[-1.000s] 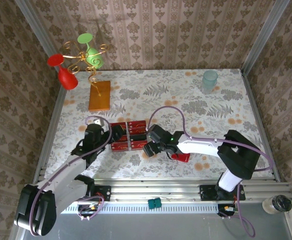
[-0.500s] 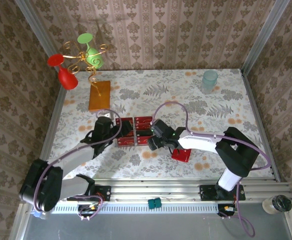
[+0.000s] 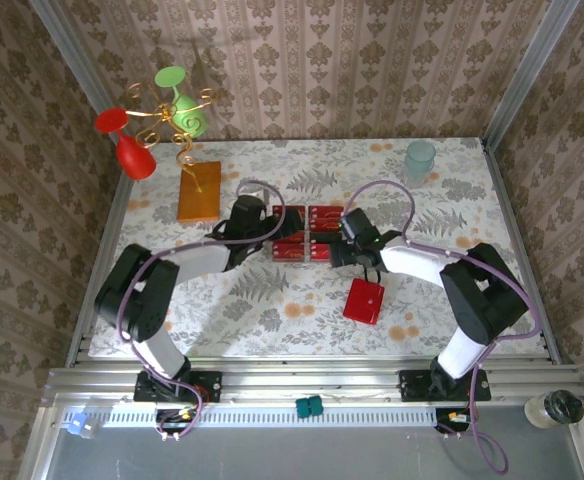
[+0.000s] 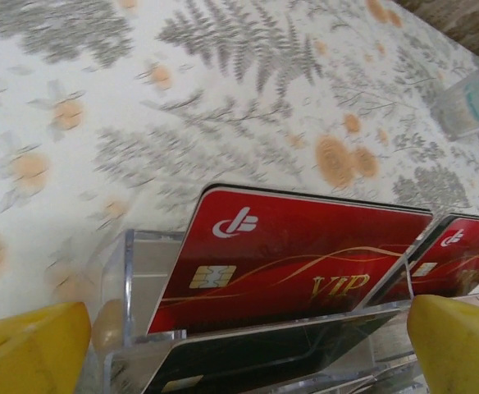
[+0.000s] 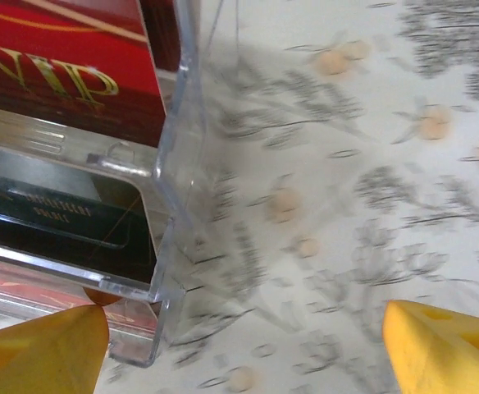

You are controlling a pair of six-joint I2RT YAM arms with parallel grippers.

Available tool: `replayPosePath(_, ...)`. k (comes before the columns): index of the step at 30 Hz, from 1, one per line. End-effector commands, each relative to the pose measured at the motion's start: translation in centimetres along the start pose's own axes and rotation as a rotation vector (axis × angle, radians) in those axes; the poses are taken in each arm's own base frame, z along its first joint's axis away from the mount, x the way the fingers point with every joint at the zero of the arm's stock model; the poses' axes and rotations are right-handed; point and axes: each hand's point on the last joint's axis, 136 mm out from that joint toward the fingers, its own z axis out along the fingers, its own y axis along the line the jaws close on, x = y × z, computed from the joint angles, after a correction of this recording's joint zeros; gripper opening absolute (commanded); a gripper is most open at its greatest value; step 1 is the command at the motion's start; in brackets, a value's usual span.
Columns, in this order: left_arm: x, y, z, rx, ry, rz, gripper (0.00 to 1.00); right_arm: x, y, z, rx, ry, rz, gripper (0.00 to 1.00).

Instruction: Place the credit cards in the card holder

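Your left claw (image 4: 244,345) gapes wide before the credit cards (image 4: 289,267); your right claw (image 5: 241,349), released, sits at the corner of their clear rack (image 5: 178,164), bare tabletop (image 5: 346,164) alongside.

Red credit cards (image 4: 289,263), gold lettering; red card holder (image 3: 363,300); fern-print table (image 3: 452,180)

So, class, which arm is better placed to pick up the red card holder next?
Probably the right: the card holder lies close to the open right gripper, on that arm's side, while the left gripper is across the clear card rack, farther off.
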Motion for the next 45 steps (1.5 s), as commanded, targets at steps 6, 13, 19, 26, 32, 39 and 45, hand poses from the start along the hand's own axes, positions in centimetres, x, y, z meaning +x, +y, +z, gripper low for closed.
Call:
replayPosePath(6, -1.3, -4.7, 3.7, 0.104, 0.005, 0.057, 1.0, -2.2, -3.5, 1.2, 0.017, 0.014, 0.085, 0.87)
replayPosePath(13, -1.8, -3.6, 3.5, 0.073, 0.005, 0.066, 1.0, -1.5, -3.0, -0.7, -0.05, 0.022, 0.11, 0.87)
replayPosePath(19, -3.3, -2.2, 1.7, 0.066, -0.031, 0.04, 1.0, 0.1, -3.3, -3.8, -0.079, 0.02, 0.152, 0.88)
replayPosePath(26, -4.9, -2.1, -2.2, 0.081, -0.081, 0.035, 1.0, 2.4, -3.6, -7.4, -0.114, 0.058, 0.28, 0.9)
replayPosePath(32, -3.5, -1.3, -7.3, 0.025, -0.05, 0.025, 1.0, 6.8, -2.4, -10.0, -0.236, 0.125, 0.392, 0.84)
replayPosePath(39, 1.2, -1.0, -10.8, -0.009, -0.008, 0.011, 1.0, 14.0, -1.5, -10.3, -0.3, 0.303, 0.544, 0.53)
replayPosePath(45, 3.6, -2.1, -10.8, -0.009, 0.016, 0.032, 1.0, 16.7, -1.0, -9.9, -0.325, 0.36, 0.616, 0.46)
